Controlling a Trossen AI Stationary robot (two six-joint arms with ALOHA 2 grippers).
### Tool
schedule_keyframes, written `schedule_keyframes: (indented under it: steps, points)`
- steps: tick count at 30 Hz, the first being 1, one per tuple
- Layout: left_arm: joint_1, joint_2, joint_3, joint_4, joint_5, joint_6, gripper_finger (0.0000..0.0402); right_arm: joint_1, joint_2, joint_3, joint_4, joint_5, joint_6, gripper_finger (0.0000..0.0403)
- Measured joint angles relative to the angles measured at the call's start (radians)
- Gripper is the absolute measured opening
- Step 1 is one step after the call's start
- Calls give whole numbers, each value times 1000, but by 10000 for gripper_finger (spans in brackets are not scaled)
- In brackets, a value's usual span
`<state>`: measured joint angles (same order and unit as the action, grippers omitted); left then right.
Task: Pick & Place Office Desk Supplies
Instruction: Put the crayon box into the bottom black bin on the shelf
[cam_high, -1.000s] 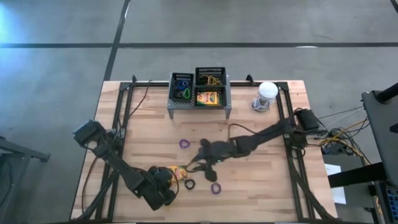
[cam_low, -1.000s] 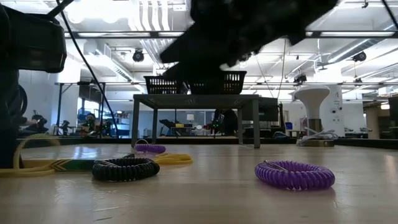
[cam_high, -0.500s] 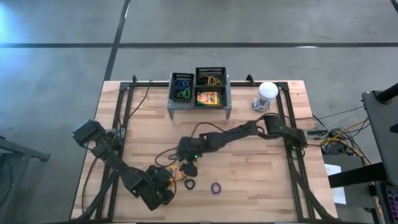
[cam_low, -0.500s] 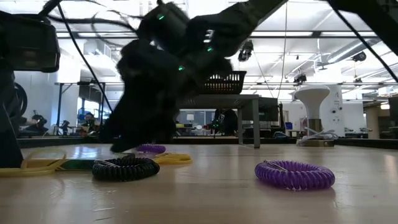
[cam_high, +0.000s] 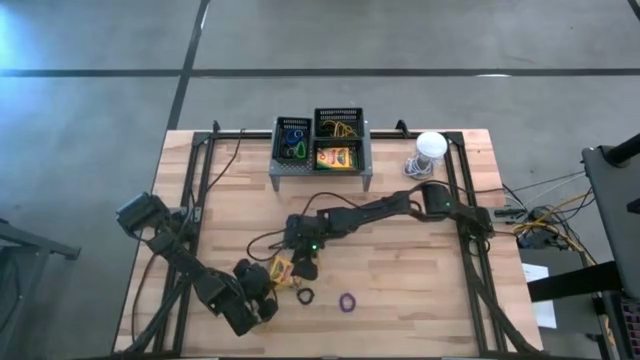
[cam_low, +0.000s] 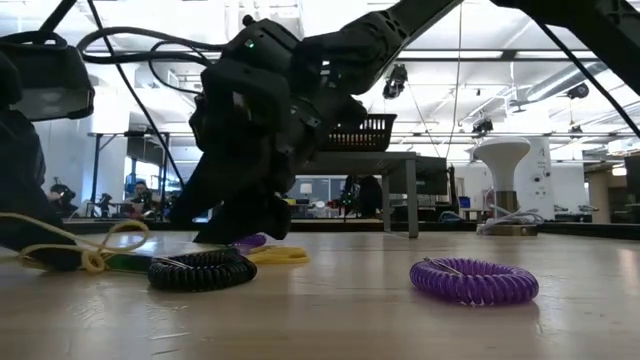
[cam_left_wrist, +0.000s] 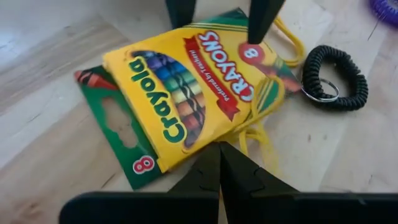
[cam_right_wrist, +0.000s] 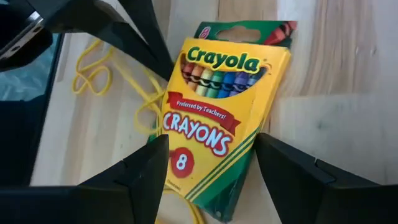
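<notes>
Yellow-and-green cardboard crayon box (cam_right_wrist: 221, 130) lies flat on the pale wooden desk (cam_high: 420, 300), toward the front edge and left of centre. The right gripper (cam_right_wrist: 211, 163) is lowered over it, its two dark fingers (cam_right_wrist: 146, 165) spread wide, one on each side of the box's lower end, without closing on it. The left gripper (cam_left_wrist: 219, 167) sits just beside the box on its front-left side, fingers pressed fully together and holding nothing; its tips point at the box's edge. Thin yellow rubber bands (cam_left_wrist: 261, 127) lie looped on the wood around and under the box. A black coiled loop band (cam_left_wrist: 329, 78) rests just beside the box, toward the desk's front edge, and a purple coiled loop band (cam_low: 473, 280) lies further right along that edge. At the back edge stands a grey metal mesh rack with black baskets (cam_high: 320, 148); another crayon box (cam_high: 337, 157) sits in its front right basket. A white-domed round object (cam_high: 428, 150) stands near the back right corner.
</notes>
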<state>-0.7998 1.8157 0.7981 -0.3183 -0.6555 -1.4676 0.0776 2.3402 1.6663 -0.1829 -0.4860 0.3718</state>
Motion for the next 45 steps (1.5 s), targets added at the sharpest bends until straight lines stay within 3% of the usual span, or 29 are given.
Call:
schedule_keyframes:
  steps: [9,20,30,37,45]
  points:
    - [3,5,-8,26,-93,4,3,-8,-26,7,-13,-2,93,230]
    - [41,6,-11,36,-129,4,3,-16,-85,7,-55,6,122,228]
    - [86,4,-10,65,-161,29,3,0,-104,8,-139,211,76,215]
    - [88,3,-9,67,-206,31,4,6,-100,-2,-152,239,34,178]
    - [88,1,-8,64,-224,49,4,6,-100,-2,-155,262,17,93]
